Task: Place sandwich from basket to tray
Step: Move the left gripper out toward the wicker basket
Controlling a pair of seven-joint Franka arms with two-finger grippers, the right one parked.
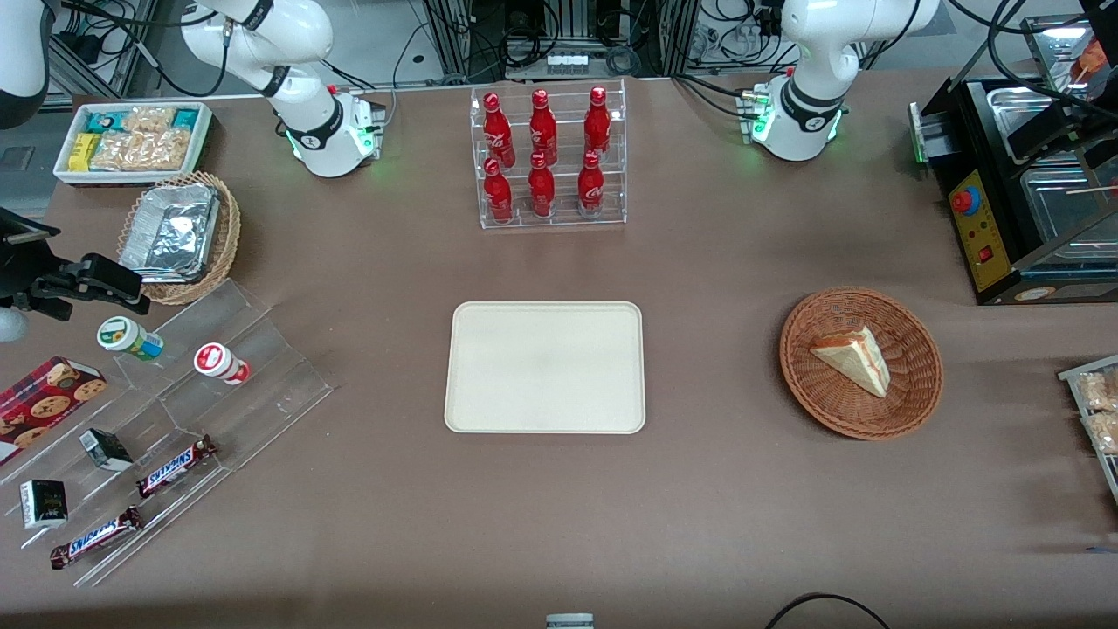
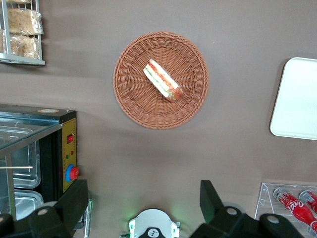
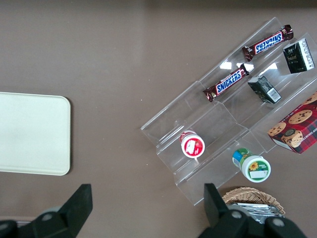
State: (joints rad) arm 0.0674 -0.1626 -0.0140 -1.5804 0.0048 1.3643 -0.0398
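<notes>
The sandwich (image 1: 856,358) is a pale triangular wedge lying in the reddish-brown wicker basket (image 1: 913,367), toward the working arm's end of the table. The left wrist view looks straight down on it: its red, orange and green filling edge (image 2: 162,80) faces up in the basket (image 2: 133,94). The cream tray (image 1: 546,367) lies flat and bare at the table's middle; one edge of it shows in the left wrist view (image 2: 297,99). The left arm's gripper (image 2: 143,184) is open and empty, high above the table at the black cabinet's end, well apart from the basket. It is at the upper right of the front view.
A clear rack of red cola bottles (image 1: 550,157) stands farther from the front camera than the tray. A black display cabinet (image 1: 1022,192) and a wire rack of snack bags (image 1: 1096,411) flank the basket. A stepped acrylic stand (image 1: 175,419) with snacks lies toward the parked arm's end.
</notes>
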